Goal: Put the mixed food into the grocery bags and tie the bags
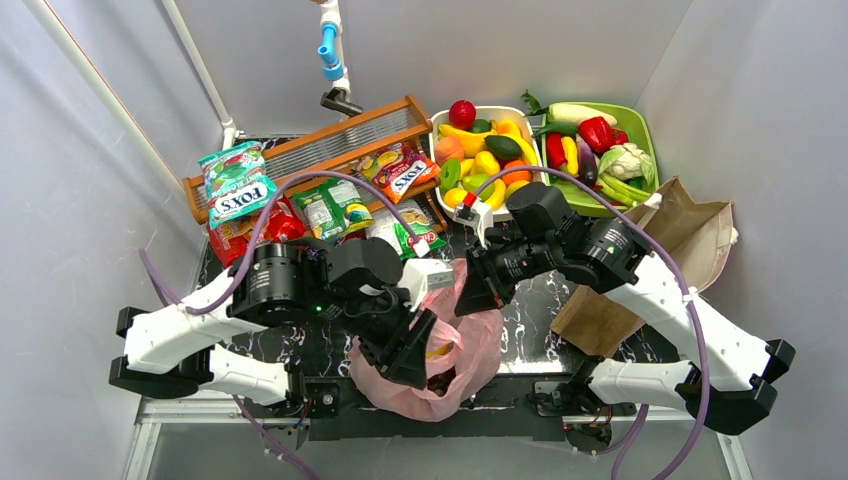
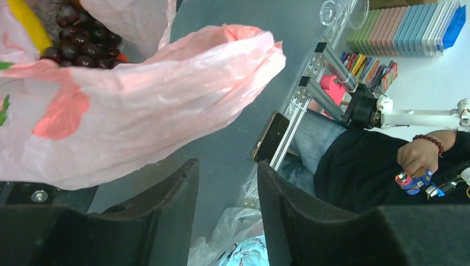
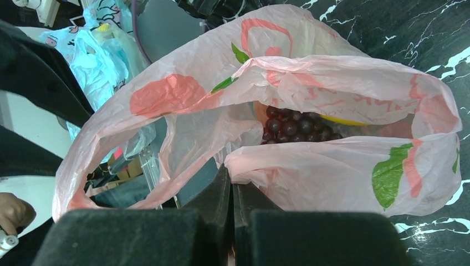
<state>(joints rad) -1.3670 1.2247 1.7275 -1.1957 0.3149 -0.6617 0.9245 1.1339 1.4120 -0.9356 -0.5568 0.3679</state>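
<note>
The pink plastic bag [image 1: 478, 345] printed with red roses lies at the table's near edge, its mouth open. Dark purple grapes [image 3: 294, 128] and a yellow piece [image 3: 341, 118] lie inside it. My right gripper [image 3: 231, 178] is shut on the bag's far rim, pinching the thin film [image 1: 480, 292]. My left gripper [image 2: 227, 173] stands open just above the bag [image 2: 138, 100], with nothing between its fingers [image 1: 408, 358]. The brown paper bag [image 1: 690, 235] lies flat at the right, under my right arm. Foil snack packets [image 1: 238, 185] lie at the left.
A white basket [image 1: 432, 128] of toy fruit and a green tray [image 1: 645, 130] of toy vegetables stand at the back. A wooden rack [image 1: 340, 140] sits behind the packets. A person [image 2: 388, 166] and a metal frame show beyond the table's edge.
</note>
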